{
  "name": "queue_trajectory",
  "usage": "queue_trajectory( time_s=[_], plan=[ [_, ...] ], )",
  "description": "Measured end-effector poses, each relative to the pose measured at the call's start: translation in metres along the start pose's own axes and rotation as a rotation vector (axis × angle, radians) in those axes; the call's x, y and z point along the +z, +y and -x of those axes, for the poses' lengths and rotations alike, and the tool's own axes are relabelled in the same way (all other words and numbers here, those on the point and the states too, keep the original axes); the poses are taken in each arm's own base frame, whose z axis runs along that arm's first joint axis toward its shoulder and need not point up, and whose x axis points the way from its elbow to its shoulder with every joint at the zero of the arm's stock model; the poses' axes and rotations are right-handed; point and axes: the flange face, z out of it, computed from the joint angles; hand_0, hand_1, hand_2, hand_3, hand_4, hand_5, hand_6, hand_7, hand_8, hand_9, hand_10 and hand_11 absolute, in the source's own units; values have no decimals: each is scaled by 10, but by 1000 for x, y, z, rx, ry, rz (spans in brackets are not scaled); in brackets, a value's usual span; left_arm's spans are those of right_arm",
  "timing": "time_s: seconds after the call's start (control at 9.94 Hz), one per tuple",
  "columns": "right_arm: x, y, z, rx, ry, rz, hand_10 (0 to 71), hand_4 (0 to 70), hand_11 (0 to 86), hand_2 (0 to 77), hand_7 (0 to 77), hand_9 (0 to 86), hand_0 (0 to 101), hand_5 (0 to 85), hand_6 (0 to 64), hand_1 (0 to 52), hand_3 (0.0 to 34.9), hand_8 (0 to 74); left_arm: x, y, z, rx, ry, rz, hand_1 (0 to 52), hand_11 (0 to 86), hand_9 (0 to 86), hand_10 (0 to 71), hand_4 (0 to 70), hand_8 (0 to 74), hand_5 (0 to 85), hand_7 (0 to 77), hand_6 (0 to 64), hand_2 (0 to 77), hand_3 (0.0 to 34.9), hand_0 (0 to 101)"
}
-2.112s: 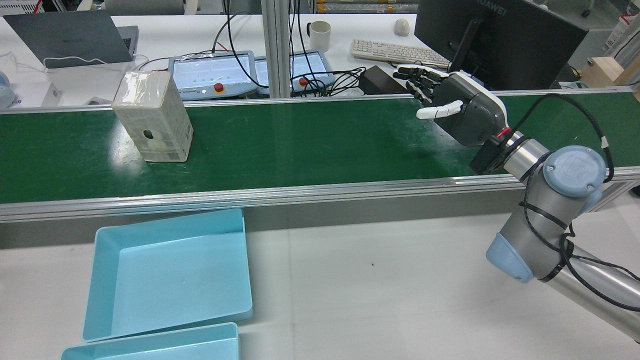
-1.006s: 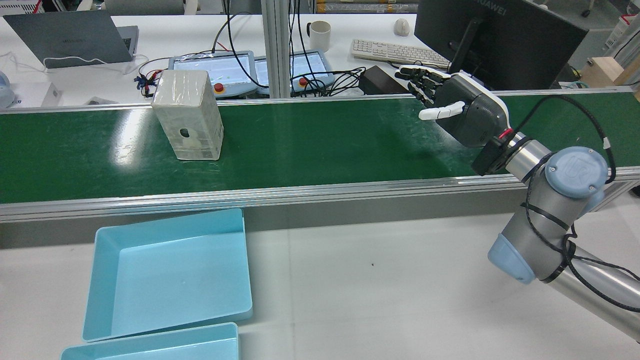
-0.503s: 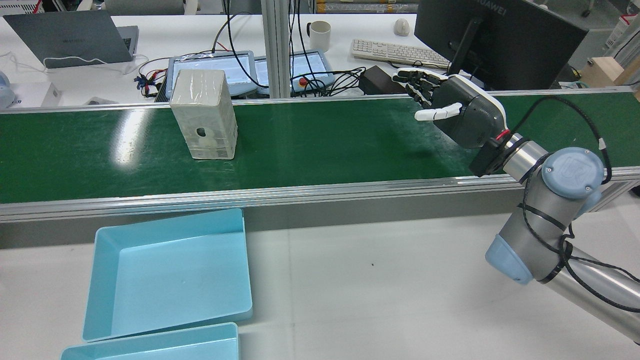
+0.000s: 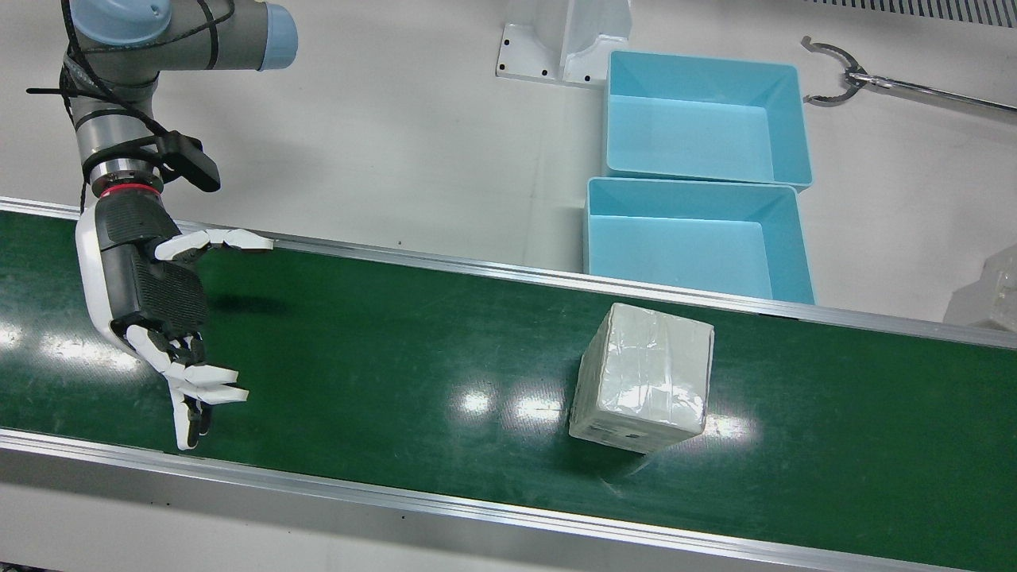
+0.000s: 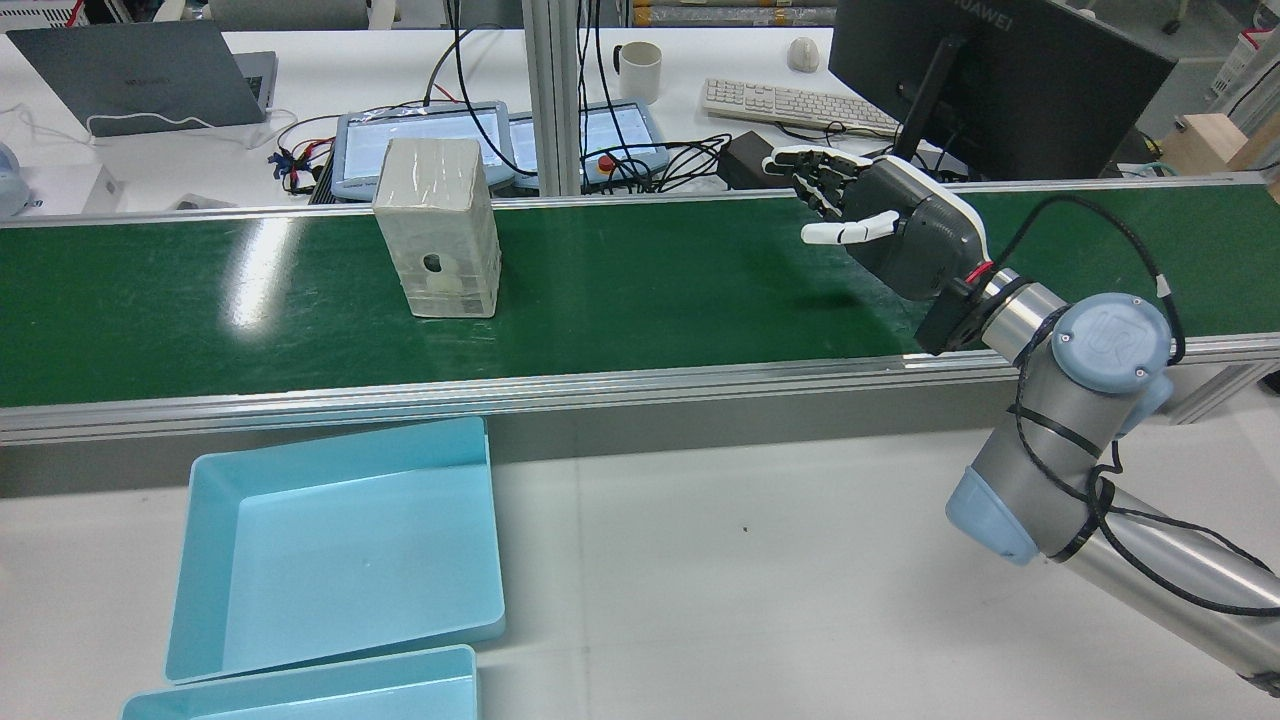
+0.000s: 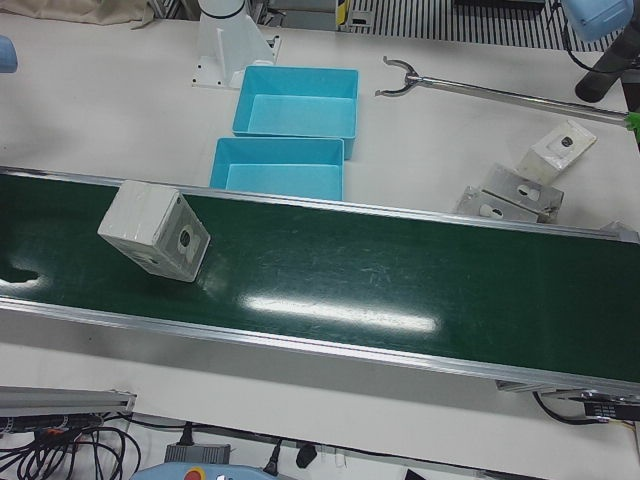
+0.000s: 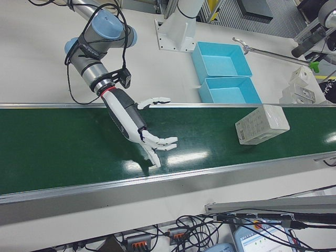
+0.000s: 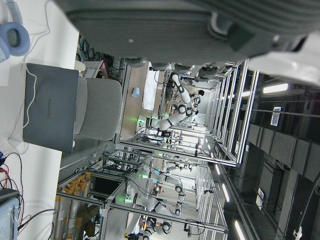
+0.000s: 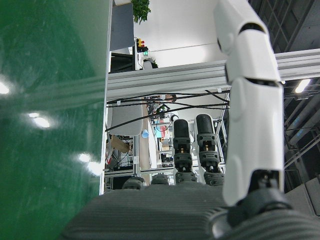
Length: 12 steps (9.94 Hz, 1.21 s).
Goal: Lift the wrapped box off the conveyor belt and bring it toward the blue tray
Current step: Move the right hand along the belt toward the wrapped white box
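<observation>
The wrapped box stands upright on the green conveyor belt, pale and film-wrapped, with a dark hole on one face. It also shows in the front view, the left-front view and the right-front view. My right hand hovers over the belt, open, fingers spread, palm facing the box, well apart from it. It also shows in the front view and the right-front view. The blue tray lies on the white table beside the belt. My left hand shows only its palm edge.
A second blue tray lies next to the first. A metal grabber rod and several wrapped blocks lie on the table. Teach pendants, a monitor and cables stand behind the belt.
The box has ridden the belt to the right in the rear view, closer to my right hand. The right hand has shifted slightly left toward it and stays open.
</observation>
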Motion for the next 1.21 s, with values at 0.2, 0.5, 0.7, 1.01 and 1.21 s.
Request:
queue_trajectory(
  time_s=[0.2,0.5,0.7,1.01,1.21],
  plan=[
    [7,5,-2,3,0,10,0,207,16,196,251,33,490,229,71,169,6,0,0,0,0,0,0,0,0,0,0,5,0,5,11,5,0,11,0,0],
    [15,14,-5,7,-2,27,0,191,16,180,251,44,501,235,82,169,5,0,0,0,0,0,0,0,0,0,0,5,0,5,11,5,0,11,0,0],
    [29,29,-8,11,-4,53,0,191,16,158,262,44,490,235,82,125,6,0,0,0,0,0,0,0,0,0,0,0,0,5,11,5,0,11,0,0],
    [46,41,-15,11,-2,68,0,207,16,142,273,38,489,235,93,175,6,0,0,0,0,0,0,0,0,0,0,0,0,5,11,5,0,11,0,0],
    [59,42,-26,10,8,65,0,224,16,164,300,54,496,245,104,164,28,0,0,0,0,0,0,0,0,0,0,0,0,5,11,5,0,5,0,0]
  ],
)
